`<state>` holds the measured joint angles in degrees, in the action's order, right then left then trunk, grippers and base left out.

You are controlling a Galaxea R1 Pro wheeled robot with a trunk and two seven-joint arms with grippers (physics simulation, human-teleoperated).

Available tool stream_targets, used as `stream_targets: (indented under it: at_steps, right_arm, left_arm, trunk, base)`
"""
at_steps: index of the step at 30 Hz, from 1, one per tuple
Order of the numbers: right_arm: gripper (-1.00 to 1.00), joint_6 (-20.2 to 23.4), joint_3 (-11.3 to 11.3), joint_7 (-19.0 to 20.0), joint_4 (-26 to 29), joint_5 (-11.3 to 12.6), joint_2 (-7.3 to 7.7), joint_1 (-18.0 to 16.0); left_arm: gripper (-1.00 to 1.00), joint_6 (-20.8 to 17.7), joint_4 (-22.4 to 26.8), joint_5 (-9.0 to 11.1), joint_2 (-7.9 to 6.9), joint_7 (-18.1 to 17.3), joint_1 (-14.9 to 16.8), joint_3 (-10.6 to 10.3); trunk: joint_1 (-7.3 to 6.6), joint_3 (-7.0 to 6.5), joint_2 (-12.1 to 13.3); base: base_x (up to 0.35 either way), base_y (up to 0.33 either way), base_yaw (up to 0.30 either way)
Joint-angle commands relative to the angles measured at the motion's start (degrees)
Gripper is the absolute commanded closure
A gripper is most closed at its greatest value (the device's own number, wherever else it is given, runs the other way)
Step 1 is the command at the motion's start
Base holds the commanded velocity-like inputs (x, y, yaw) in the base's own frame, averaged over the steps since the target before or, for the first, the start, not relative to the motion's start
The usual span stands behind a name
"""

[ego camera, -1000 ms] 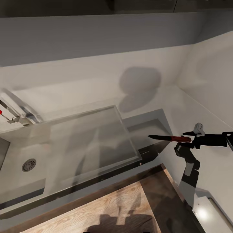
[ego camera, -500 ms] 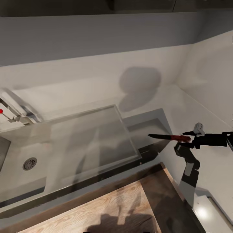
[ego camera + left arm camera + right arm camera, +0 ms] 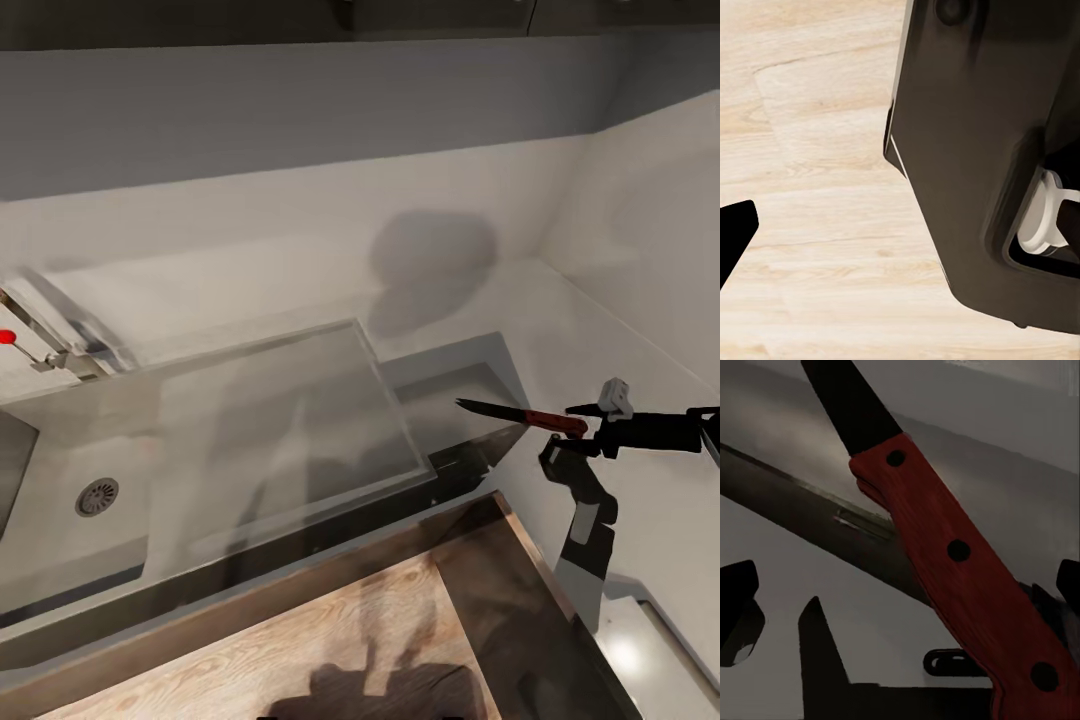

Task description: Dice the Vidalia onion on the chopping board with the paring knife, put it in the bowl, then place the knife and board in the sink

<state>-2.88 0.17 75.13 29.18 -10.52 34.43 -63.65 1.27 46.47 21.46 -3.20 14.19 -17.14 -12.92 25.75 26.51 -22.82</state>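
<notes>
grey countertop [image 3: 560,330] runs round the sink [image 3: 250,440] in the head view. the right gripper [image 3: 585,435] is open around the paring knife's red handle, out past the sink's right end, blade pointing at the sink. i think the knife goes in the sink next, so most of the job looks done

left wrist view shows pale wood floor [image 3: 810,150] and a dark robot part; i cannot tell if that gripper is closed

right wrist view shows the knife [image 3: 952,555] handle up close, between open fingers

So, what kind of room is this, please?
Most likely a kitchen: a steel sink with a drain, a grey countertop, and the right gripper open around a paring knife.
</notes>
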Motion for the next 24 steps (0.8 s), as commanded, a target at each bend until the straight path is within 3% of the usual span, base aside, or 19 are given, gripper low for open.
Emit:
stream_targets:
  at_steps: [1, 6, 24]
  right_arm:
    - [-1.00, -0.5, 0.0, -0.3, 0.0, -0.3, 0.01, -0.1]
    - [-1.00, -1.2, 0.0, -2.6, -0.1, -0.3, 0.02, -0.1]
    - [-1.00, -1.5, 0.1, -3.3, -0.1, -0.3, -0.04, -0.1]
  left_arm:
    - [-1.00, 0.1, 0.1, 0.6, -0.09, 0.5, 0.0, -0.4]
    - [-1.00, 0.1, 0.1, 0.6, -0.07, 0.5, 0.0, -0.4]
    - [-1.00, 0.1, 0.1, 0.6, -0.07, 0.5, 0.0, -0.4]
  trunk:
    - [0.04, 0.08, -0.1]
    - [0.04, 0.08, -0.1]
    - [0.04, 0.08, -0.1]
  base:
    - [-0.002, 0.000, 0.000]
    - [0.000, 0.000, 0.000]
    - [0.000, 0.000, 0.000]
